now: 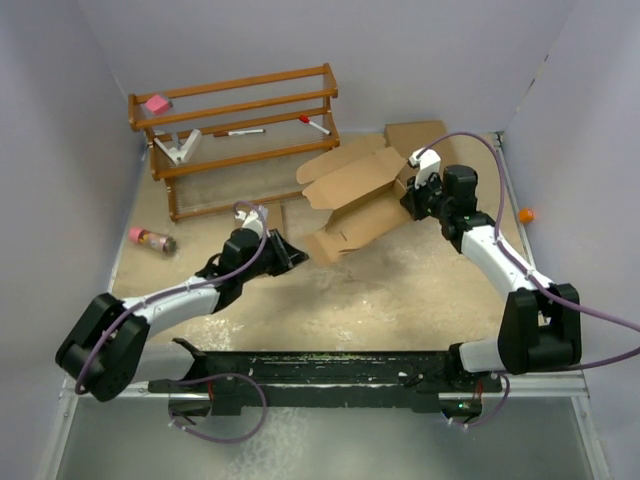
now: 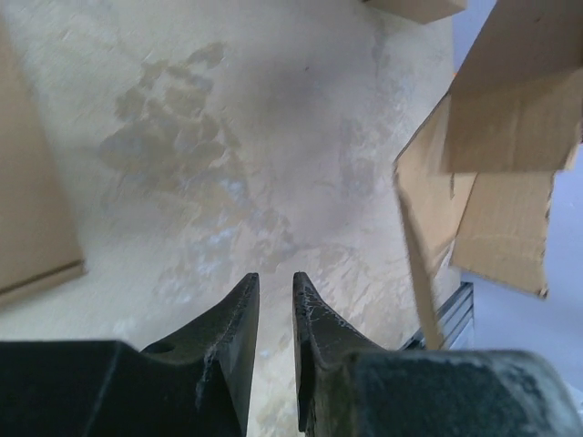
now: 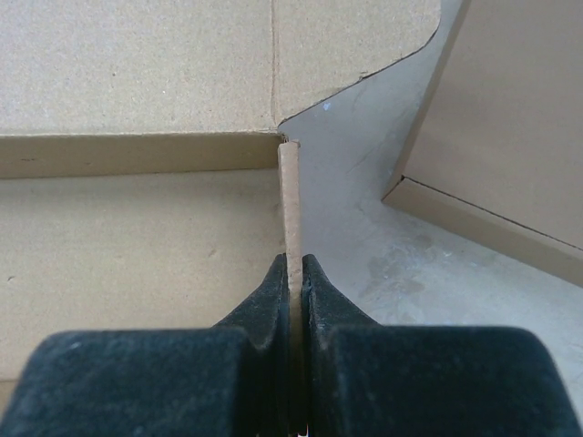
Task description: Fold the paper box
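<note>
Sandy tabletop (image 1: 380, 300) was occupied far-right by the paper box (image 1: 352, 190), its flap (image 3: 291, 196) pinched edge-on by the right gripper (image 3: 294, 266); the left gripper (image 2: 275, 289) was seen slightly parted, empty. Folding was best guided along the crease.

I can read no text, label, brand, number or sign in any of my views. The paper box (image 1: 350, 195) shows me only plain brown cardboard. Any marking on the pink-ended container (image 1: 152, 240) on the counter (image 1: 380, 290) is too small to make out.
</note>
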`<state>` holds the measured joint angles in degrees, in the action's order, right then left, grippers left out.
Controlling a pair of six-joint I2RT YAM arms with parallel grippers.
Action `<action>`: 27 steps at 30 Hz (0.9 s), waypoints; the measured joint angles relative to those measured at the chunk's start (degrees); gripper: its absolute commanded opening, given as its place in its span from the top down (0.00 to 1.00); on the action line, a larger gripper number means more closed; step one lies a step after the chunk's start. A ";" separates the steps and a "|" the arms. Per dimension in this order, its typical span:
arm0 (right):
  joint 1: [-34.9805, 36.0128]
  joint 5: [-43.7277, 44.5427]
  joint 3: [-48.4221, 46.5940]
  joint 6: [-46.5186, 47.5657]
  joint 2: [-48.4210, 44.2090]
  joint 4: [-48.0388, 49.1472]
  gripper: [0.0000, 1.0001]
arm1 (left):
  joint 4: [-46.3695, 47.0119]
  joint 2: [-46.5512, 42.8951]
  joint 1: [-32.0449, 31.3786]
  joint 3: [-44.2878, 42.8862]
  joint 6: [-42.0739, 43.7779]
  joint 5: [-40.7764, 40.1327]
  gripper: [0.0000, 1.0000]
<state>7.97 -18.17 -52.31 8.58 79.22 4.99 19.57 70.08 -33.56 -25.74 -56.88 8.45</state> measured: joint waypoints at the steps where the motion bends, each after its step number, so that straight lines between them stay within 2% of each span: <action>1: 0.00 -0.15 0.09 -0.28 0.00 0.26 1.00 | 1.09 1.75 0.00 -1.09 0.46 0.28 0.75; 6: 0.00 -0.57 0.28 -1.07 0.02 1.36 1.00 | 7.78 7.04 -0.07 -5.73 2.25 2.14 0.74; 16: 0.00 -0.33 0.37 -3.02 1.49 2.27 1.00 | 18.49 10.84 -0.87 -8.92 3.98 7.32 0.69; 27: 2.45 2.73 0.39 -3.04 5.29 2.62 1.00 | 21.70 13.40 -1.40 -9.09 2.38 9.14 0.63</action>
<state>10.41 -15.44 -51.92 5.54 84.51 7.62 41.28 83.48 -34.96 -34.83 -54.50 17.58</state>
